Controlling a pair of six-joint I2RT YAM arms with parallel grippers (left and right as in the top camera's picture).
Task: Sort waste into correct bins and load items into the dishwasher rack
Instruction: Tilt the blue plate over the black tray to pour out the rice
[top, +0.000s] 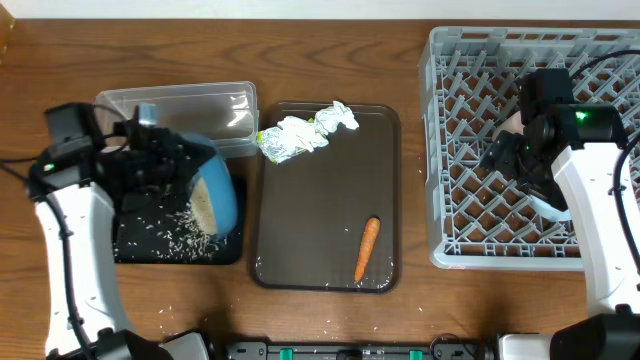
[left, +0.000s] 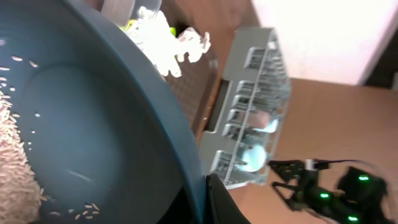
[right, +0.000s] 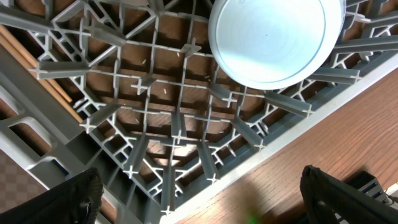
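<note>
My left gripper (top: 165, 160) is shut on the rim of the wide dark-blue bowl (top: 218, 192) and holds it tipped on its side over the black bin (top: 225, 252). White rice (top: 185, 235) lies in the bin and clings inside the bowl (left: 12, 143); the jaws (left: 202, 199) pinch the rim. The clear tub (top: 180, 103) stands behind. Crumpled wrappers (top: 300, 135) and the orange carrot (top: 367, 248) lie on the brown tray (top: 320, 200). My right gripper (top: 510, 155) is open and empty (right: 205, 205) over the grey dishwasher rack (top: 450, 150), beside a pale-blue bowl (right: 273, 40).
A pinkish-white cup (top: 510, 122) shows partly under my right arm in the rack. A few rice grains (top: 165, 310) lie on the wooden table in front of the black bin. The rack's grid is right under my right gripper.
</note>
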